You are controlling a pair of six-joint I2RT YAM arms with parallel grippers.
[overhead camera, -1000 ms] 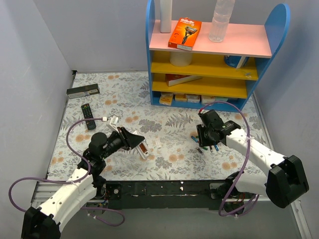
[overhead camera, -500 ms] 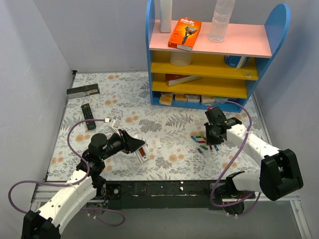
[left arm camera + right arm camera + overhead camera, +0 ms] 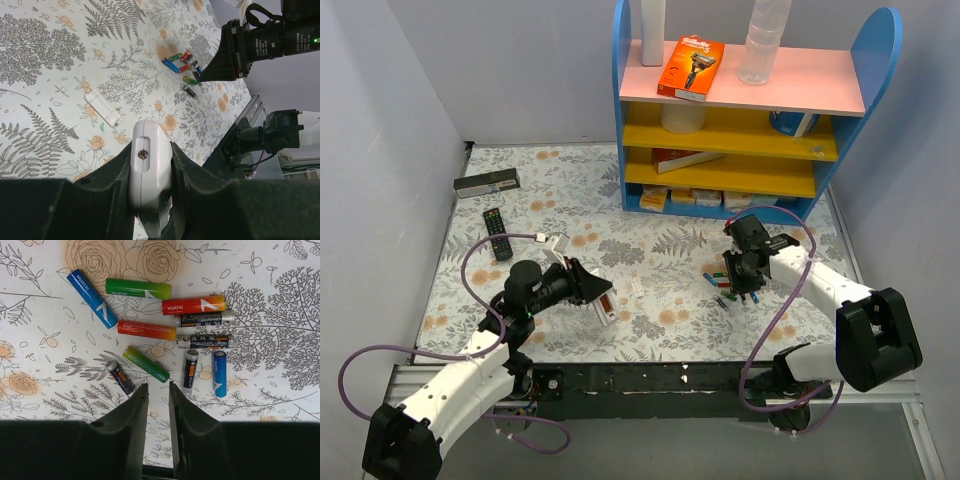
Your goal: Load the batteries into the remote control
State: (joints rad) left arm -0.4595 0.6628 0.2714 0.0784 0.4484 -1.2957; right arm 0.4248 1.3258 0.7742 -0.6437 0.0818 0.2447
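Remote control (image 3: pixel 149 172) in left gripper (image 3: pixel 150 152), long axis crosswise to the fingers.

White remote control (image 3: pixel 149 170), red-green-blue-black batteries (image 3: pixel 150 330)

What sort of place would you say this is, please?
Probably a robot test bench staged like a home: plain grey partition walls, a floral tablecloth, and a colourful shelf holding a razor box and bottle.
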